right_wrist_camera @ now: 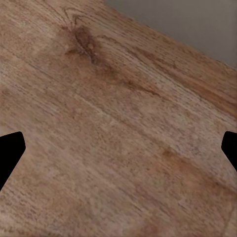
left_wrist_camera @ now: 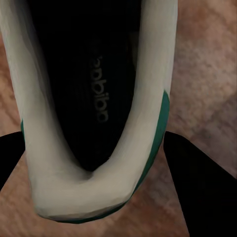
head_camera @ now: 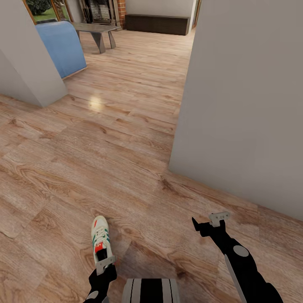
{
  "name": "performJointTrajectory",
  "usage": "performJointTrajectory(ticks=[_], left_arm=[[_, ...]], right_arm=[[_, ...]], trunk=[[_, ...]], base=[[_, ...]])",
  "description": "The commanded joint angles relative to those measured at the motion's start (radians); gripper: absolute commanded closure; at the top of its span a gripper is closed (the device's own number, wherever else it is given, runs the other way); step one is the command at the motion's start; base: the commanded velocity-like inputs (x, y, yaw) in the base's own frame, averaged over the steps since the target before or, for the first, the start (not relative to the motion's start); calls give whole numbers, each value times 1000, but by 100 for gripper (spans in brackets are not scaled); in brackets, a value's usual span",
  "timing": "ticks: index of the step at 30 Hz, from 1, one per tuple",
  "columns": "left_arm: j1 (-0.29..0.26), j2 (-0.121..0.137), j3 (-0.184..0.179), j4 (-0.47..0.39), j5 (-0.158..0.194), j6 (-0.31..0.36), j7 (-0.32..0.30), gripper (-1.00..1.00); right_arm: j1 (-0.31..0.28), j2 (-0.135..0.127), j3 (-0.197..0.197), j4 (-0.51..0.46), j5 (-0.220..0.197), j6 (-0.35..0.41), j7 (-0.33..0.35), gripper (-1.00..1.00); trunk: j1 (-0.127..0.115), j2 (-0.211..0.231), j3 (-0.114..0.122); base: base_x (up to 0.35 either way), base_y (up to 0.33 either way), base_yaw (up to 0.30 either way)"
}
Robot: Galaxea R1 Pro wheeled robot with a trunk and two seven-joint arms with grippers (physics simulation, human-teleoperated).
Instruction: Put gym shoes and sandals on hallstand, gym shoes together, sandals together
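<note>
One gym shoe, white with green stripes and a red-orange tongue label, hangs toe-forward just above the corridor floor at the bottom of the head view. My left gripper is shut on its heel. In the left wrist view the shoe's heel collar sits between the two dark fingers. My right gripper is open and empty over bare planks, close to the base of a wall. The second gym shoe, both sandals and the hallstand are out of view.
A large grey wall stands close on the right, and another wall corner on the left. Between them the floor runs into a room with a blue sofa, a grey bench and a dark low cabinet.
</note>
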Motion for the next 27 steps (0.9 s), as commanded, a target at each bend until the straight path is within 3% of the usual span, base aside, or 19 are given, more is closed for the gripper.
performJointTrajectory(ticks=[1,27], left_arm=[[0,0,0,1,5,-3,1,100],[0,0,0,-3,6,-3,0,100]], right_arm=[[0,0,-2,-2,10,5,8,-100],[0,-2,-5,-2,14,7,8,-100]], trunk=[[0,0,-1],[0,0,-1]], base=[[0,0,0],[0,0,0]])
